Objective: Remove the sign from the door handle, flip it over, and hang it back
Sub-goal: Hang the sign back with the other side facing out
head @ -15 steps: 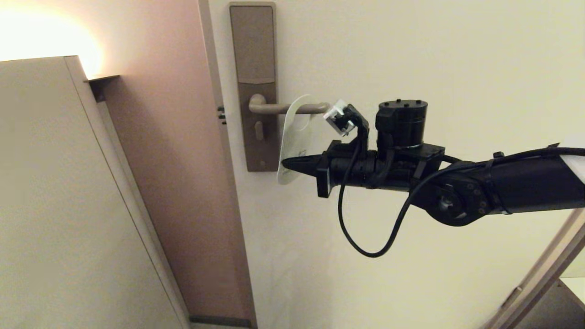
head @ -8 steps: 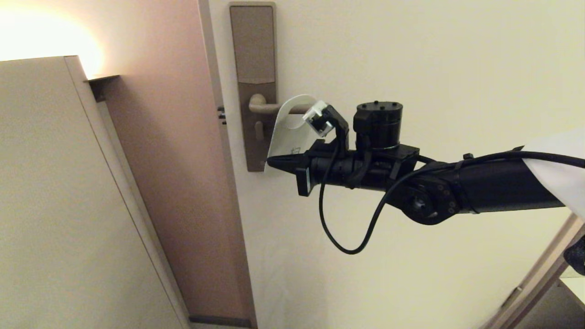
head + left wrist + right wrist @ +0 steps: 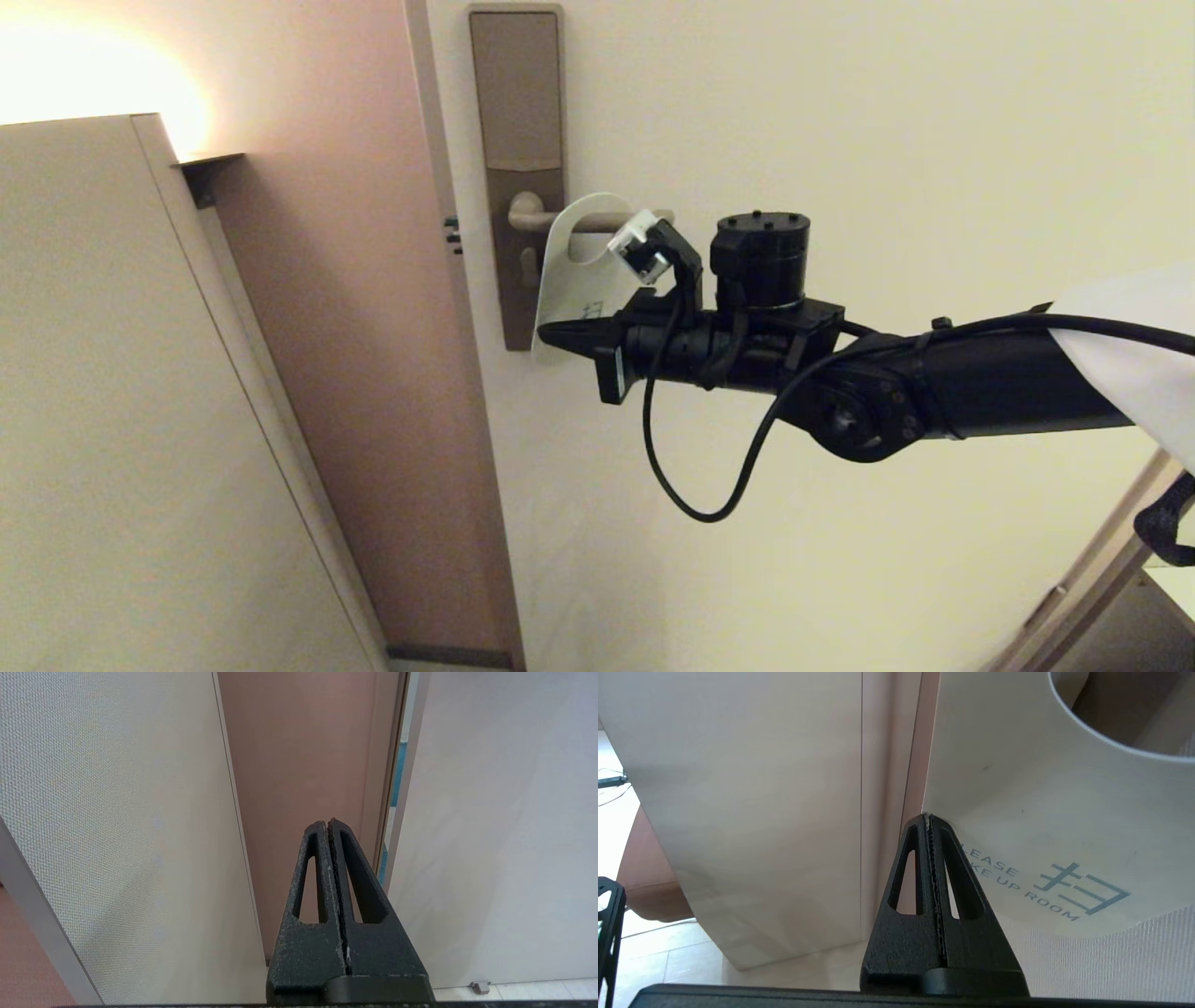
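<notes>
Sideways, the right arm reaches level across the door, its gripper (image 3: 551, 336) clamped on the lower edge of the sign (image 3: 571, 280). Above the fingertips, the sign's hole hangs over the handle (image 3: 597, 220). Its white face reads "PLEASE MAKE UP ROOM". The left gripper (image 3: 328, 828) is parked, pressed together.

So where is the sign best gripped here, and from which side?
Grip the sign at its lower edge, below the hole, coming from the door's free side. The hole is looped over the door handle, so only the flat hanging bottom is free; the right tool pinches there.
</notes>
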